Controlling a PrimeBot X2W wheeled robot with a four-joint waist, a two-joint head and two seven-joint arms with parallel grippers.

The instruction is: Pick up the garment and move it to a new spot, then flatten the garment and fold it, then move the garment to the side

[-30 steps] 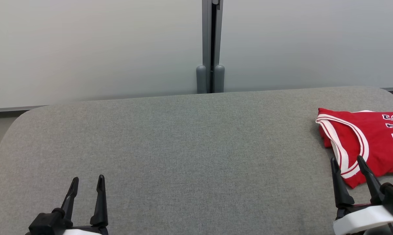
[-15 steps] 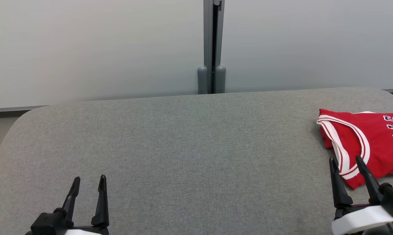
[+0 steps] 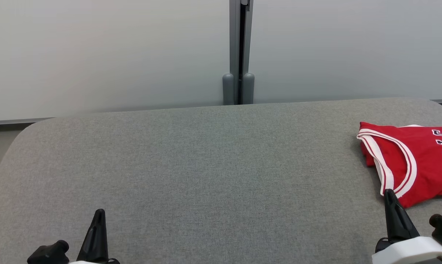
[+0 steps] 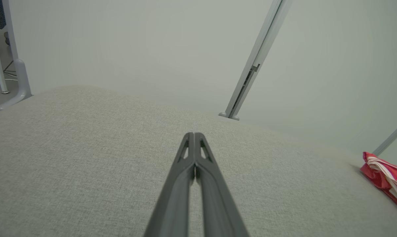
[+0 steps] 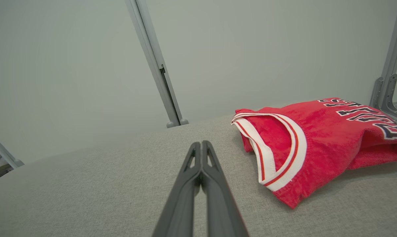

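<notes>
The garment (image 3: 415, 161) is a red jersey with white-and-red trim and dark lettering, folded at the far right of the grey fabric surface (image 3: 206, 165). It also appears in the right wrist view as the garment (image 5: 317, 138) and at the right edge of the left wrist view as the garment (image 4: 387, 179). My right gripper (image 3: 389, 194) is shut and holds nothing, its tip just below the garment's near corner; in its own view the right gripper (image 5: 201, 144) points left of the cloth. My left gripper (image 3: 99, 214) is shut and bare at the lower left, seen in its wrist view as the left gripper (image 4: 193, 135).
A pale partition wall with a grey vertical post (image 3: 238, 55) stands behind the surface. The surface's rounded corners lie at the far left (image 3: 30, 128) and the far right. A metal bracket (image 5: 384, 92) sits behind the garment in the right wrist view.
Both grippers have gone from open to shut and have drawn back toward the bottom edge of the head view. The garment lies where it was.
</notes>
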